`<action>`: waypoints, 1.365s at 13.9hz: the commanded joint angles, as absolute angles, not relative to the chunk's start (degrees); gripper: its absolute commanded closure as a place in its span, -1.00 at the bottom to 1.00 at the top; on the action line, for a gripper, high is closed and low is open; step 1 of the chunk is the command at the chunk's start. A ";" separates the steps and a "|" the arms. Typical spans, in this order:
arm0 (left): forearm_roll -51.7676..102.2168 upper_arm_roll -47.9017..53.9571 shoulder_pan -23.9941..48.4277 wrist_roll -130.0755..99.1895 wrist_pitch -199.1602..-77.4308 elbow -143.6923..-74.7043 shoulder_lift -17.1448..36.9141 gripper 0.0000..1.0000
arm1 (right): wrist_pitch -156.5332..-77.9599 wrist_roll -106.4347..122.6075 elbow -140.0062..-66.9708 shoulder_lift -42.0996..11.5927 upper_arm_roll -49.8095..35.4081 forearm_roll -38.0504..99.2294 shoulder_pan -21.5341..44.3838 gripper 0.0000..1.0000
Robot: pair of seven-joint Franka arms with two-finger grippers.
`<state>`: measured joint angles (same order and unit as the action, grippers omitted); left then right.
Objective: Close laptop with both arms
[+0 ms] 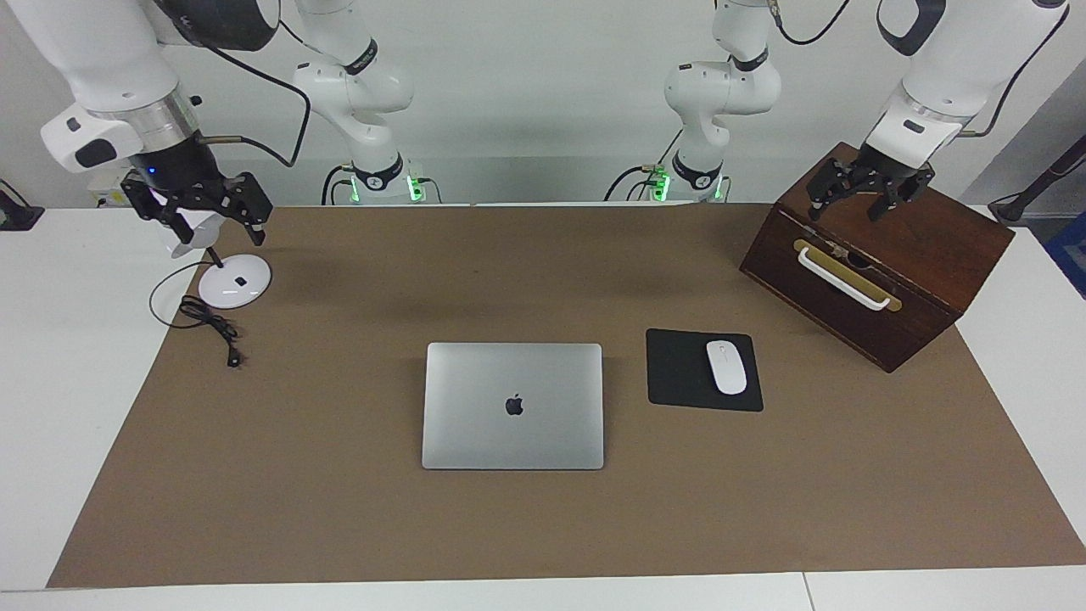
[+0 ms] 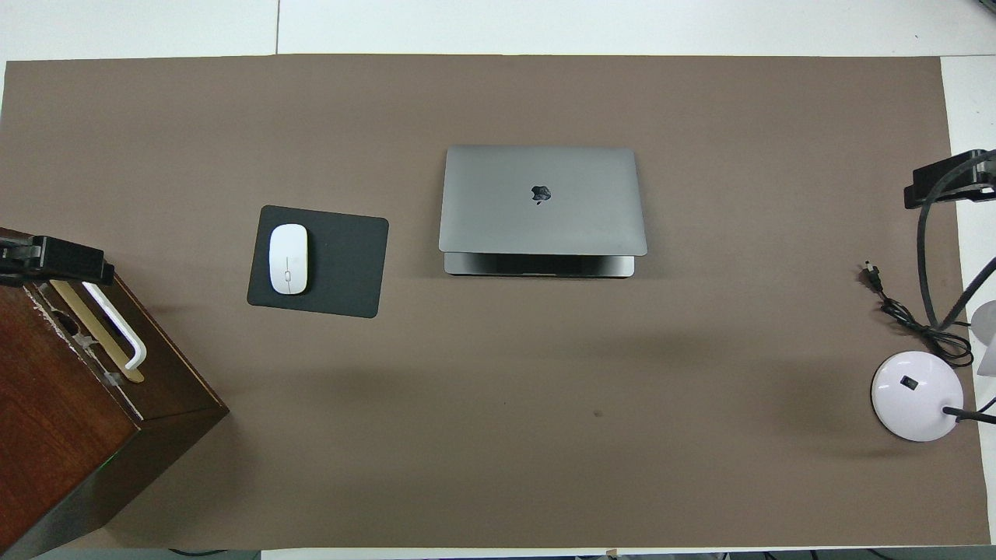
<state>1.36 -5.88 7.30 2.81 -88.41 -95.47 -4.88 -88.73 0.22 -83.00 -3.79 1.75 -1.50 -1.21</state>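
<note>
I work in a robotics lab dressed up as an office desk: my two white arms (image 1: 356, 85) are bolted at one edge of a white table (image 1: 51, 356) against a bare white wall, green lights glowing at their bases. A brown mat (image 1: 339, 526) covers the table, set with staged desk props: a laptop (image 1: 512, 406), a mouse (image 1: 726, 367) on its pad (image 1: 679, 373), a lamp base (image 1: 235, 281) and a wooden box (image 1: 882, 263).

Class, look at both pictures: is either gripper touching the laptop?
Apart. The facing view shows the left gripper open over the wooden box and the right gripper open over the lamp, both well away from the laptop.
</note>
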 commanded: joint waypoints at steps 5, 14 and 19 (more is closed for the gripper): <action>0.09 -6.06 7.73 3.78 -87.54 -94.74 -4.39 -1.00 | -90.61 2.20 -81.91 -5.54 1.14 -2.46 -2.72 -1.00; 0.09 -6.06 7.73 3.87 -86.75 -94.92 -4.57 -1.00 | -90.70 3.08 -81.91 -5.54 1.32 -2.46 -2.81 -1.00; 0.09 -6.15 7.73 3.87 -86.75 -94.92 -4.57 -1.00 | -90.70 2.99 -81.91 -5.71 1.32 -2.46 -2.55 -1.00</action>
